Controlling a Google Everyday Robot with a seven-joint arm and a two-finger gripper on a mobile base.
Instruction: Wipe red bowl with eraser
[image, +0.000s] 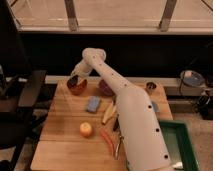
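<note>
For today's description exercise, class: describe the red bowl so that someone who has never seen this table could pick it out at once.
Start at the wooden table and go to its far left corner, where the robot's claw hangs just over the rim. The red bowl sits there, left of the purple bowl; it alone is orange-red with a darker inside.

Lab-like office corner; wooden table (62, 147), office chair (25, 95), window (120, 12); robot hand (74, 80) at red bowl (78, 89)
</note>
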